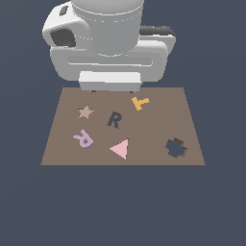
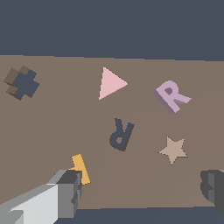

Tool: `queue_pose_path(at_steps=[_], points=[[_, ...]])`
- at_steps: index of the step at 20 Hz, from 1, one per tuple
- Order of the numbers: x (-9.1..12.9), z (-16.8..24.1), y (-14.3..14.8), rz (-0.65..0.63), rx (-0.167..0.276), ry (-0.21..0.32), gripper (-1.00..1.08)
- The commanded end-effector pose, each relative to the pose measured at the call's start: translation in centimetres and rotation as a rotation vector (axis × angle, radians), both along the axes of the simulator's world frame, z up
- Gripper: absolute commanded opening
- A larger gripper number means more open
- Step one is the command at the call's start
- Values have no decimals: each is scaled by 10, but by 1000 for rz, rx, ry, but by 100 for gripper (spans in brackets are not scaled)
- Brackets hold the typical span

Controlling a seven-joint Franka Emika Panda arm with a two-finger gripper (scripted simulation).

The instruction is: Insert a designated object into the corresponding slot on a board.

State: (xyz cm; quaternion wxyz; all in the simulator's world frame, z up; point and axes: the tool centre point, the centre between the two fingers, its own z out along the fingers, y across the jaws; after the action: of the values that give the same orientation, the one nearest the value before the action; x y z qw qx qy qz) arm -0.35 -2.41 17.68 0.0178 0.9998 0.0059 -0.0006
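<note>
The board (image 1: 123, 127) was seen lying flat and brown beneath the arm, and every piece on it was still untouched. The pincer (image 2: 142, 192) was held wide apart and empty above the board's far edge, one finger (image 2: 65, 192) beside the orange T (image 2: 80, 168) and the other at the opposite margin of the wrist view. Trouble was judged likeliest from a mistaken target: the orange T lay closest to the fingers and could be knocked or grabbed instead. The pink triangle (image 1: 120, 149) and the tan star (image 1: 85, 112) were set near the lilac R (image 1: 84, 139) and could be nudged on the approach. The lilac R was found toward the exterior view's left, on the near half of the board, apart from the slot (image 1: 114, 119). Its long axis was seen tilted and its top turned toward the near edge, while the slot stood nearly upright. A jam at the recess was therefore judged probable unless the piece was rotated before lowering, and a thin flat piece could slip from a shallow grasp.
</note>
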Motion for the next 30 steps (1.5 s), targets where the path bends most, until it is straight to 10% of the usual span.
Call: queue_pose_path(at_steps=[1, 30], points=[[0, 0, 0, 0, 0, 0, 100], [38, -76, -68, 428, 22, 6, 100]])
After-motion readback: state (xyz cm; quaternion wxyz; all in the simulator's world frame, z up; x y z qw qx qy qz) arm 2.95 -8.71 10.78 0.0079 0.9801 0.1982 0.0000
